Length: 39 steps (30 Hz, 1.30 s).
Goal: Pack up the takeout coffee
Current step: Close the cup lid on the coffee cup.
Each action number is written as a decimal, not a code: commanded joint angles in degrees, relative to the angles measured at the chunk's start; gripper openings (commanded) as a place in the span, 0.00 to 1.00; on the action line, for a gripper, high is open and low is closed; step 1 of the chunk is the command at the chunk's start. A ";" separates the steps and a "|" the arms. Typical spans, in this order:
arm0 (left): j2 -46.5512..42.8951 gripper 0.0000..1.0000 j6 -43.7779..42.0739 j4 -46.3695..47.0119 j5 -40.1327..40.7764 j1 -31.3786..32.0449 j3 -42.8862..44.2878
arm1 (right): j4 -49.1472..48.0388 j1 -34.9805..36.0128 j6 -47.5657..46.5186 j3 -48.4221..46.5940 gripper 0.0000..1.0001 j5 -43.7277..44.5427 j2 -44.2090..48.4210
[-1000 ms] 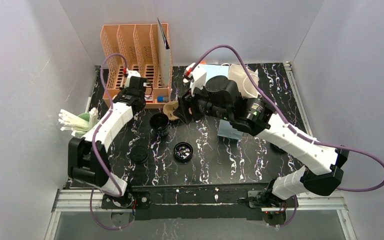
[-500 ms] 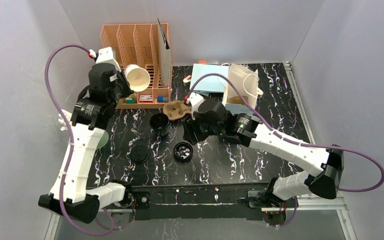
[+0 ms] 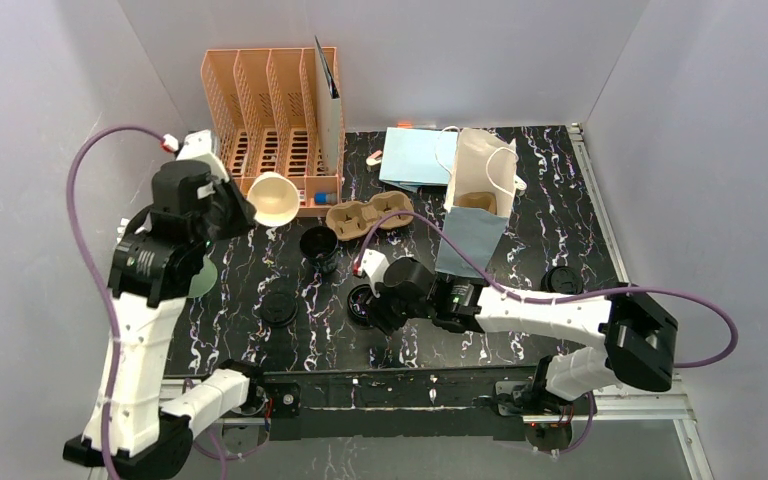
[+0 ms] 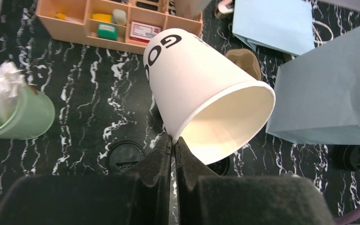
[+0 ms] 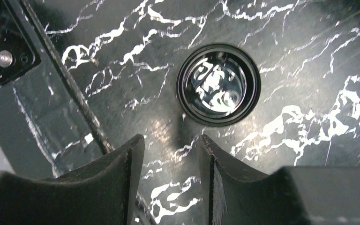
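Far left, the left gripper [image 4: 173,138] is pinched tight on the rim of a white cup [image 4: 206,93], holding it tilted in the air with its mouth sideways. To its right, a dark cup [image 3: 319,245] stands lidless on the table [image 3: 260,265], near the carrier [image 3: 365,217]. Next, the right gripper [image 5: 171,173] hovers low, jaws apart and empty, just short of a black lid [image 5: 219,84] lying flat. For a sound grasp, the jaws likely should straddle the lid's rim squarely before closing. A bag [image 3: 470,215] stands farther right.
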<state>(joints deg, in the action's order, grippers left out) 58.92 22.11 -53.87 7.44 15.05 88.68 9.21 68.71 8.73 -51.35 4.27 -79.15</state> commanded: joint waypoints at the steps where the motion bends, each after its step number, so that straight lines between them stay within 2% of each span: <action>1: -6.85 0.00 -0.20 -5.98 7.15 -0.37 1.50 | -14.18 0.61 -4.31 0.45 0.54 2.48 -1.32; 7: -11.90 0.00 5.13 -9.49 12.24 -0.34 -1.30 | -15.25 1.51 -7.43 -2.65 0.55 4.07 -9.44; 11: -13.99 0.00 8.16 -12.00 14.31 -0.31 -2.48 | -12.98 3.24 -8.64 -6.97 0.55 8.40 -15.50; 19: -16.58 0.00 8.92 -13.17 15.32 -0.31 -4.86 | -10.06 5.27 -7.49 -11.16 0.66 18.62 -22.35; 24: -16.51 0.00 8.74 -12.08 13.65 -0.32 -6.75 | -7.64 5.28 -6.21 -12.23 0.61 22.67 -25.14; 29: -16.29 0.00 8.74 -11.24 12.75 -0.30 -7.44 | -5.58 5.59 -5.80 -13.66 0.51 24.54 -27.77; 31: -16.29 0.00 8.74 -10.93 12.24 -0.29 -7.75 | -5.29 5.77 -5.79 -13.85 0.44 24.81 -28.13; 33: -16.29 0.00 8.74 -10.62 11.51 -0.31 -8.11 | -4.63 6.08 -5.78 -14.30 0.34 25.62 -28.13; 36: -16.13 0.00 9.03 -10.28 9.24 -0.28 -8.87 | -3.57 6.40 -5.18 -14.65 0.18 26.46 -25.79; 39: -15.08 0.00 8.92 -9.95 3.86 -0.35 -10.24 | -2.62 6.35 -3.83 -14.25 0.14 25.99 -20.94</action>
<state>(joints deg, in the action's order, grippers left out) 42.41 30.72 -64.49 17.61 15.05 80.03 5.04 74.67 3.05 -63.72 28.60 -106.43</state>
